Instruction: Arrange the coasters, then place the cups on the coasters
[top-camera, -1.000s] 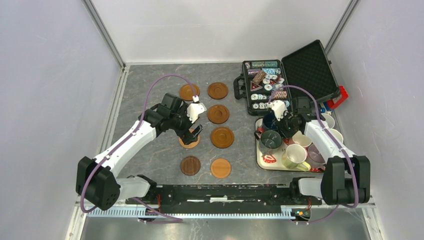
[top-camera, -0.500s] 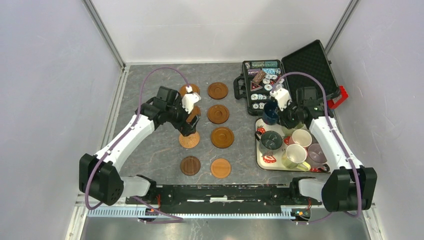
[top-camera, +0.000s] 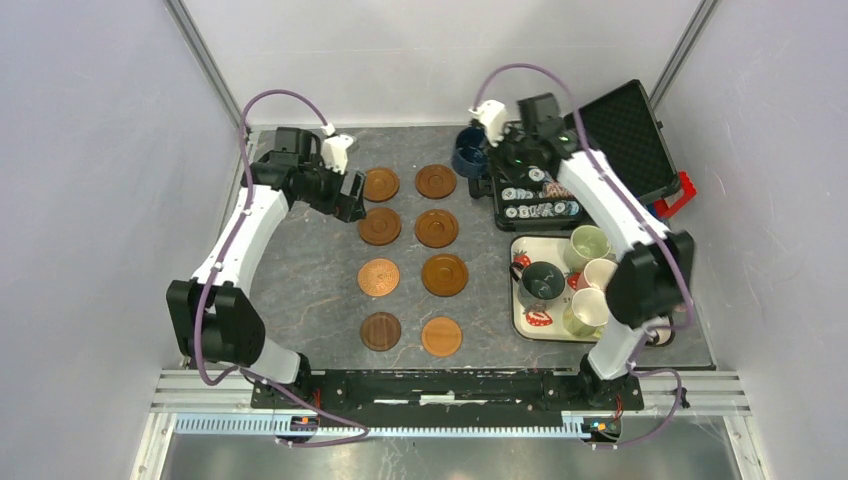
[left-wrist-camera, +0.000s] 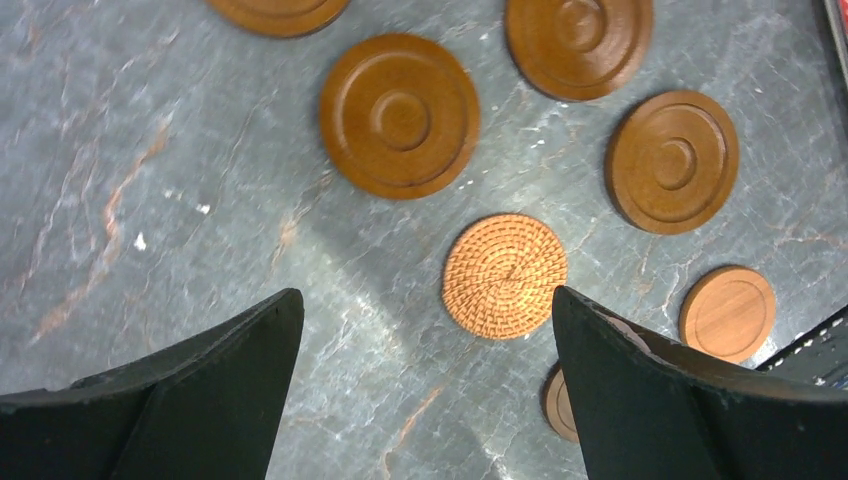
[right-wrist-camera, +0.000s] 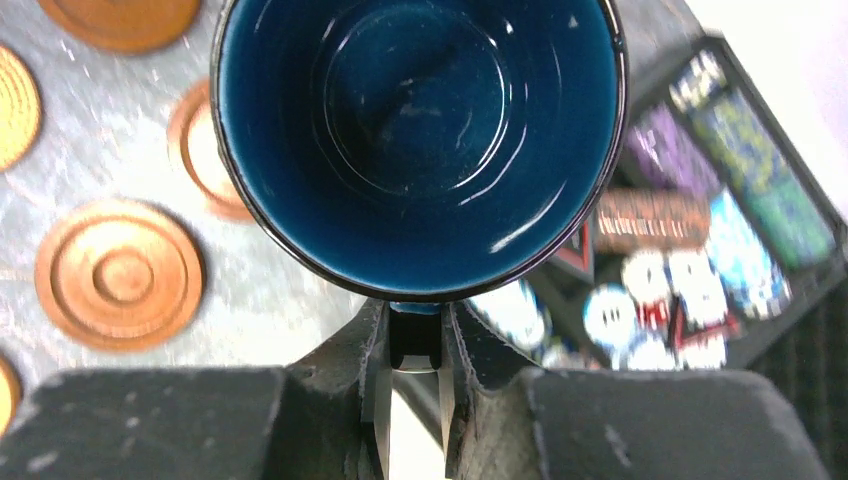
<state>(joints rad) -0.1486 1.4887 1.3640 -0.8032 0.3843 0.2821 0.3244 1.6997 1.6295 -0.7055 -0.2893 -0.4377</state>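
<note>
Several round wooden coasters lie in two columns on the grey table, among them a woven one (top-camera: 378, 277) (left-wrist-camera: 505, 276) and ringed ones (top-camera: 436, 181) (left-wrist-camera: 400, 115). My left gripper (top-camera: 347, 194) (left-wrist-camera: 425, 345) hangs open above the table near the far left coasters, with nothing between its fingers. My right gripper (top-camera: 486, 148) (right-wrist-camera: 415, 340) is shut on the handle of the dark blue cup (top-camera: 466, 152) (right-wrist-camera: 418, 140), held in the air at the far end beside the chip case. More cups stand on the tray: pale green (top-camera: 588, 243), grey-green (top-camera: 541, 281), yellow (top-camera: 588, 311).
A white strawberry-print tray (top-camera: 518, 300) sits at the right. An open black case of poker chips (top-camera: 527, 190) (right-wrist-camera: 700, 250) lies at the far right, lid (top-camera: 620, 135) raised. Metal frame posts and pale walls enclose the table.
My right arm lifted the dark blue cup off the tray and carried it far and left. My left arm drew back from the woven coaster toward the far left, gripper still open.
</note>
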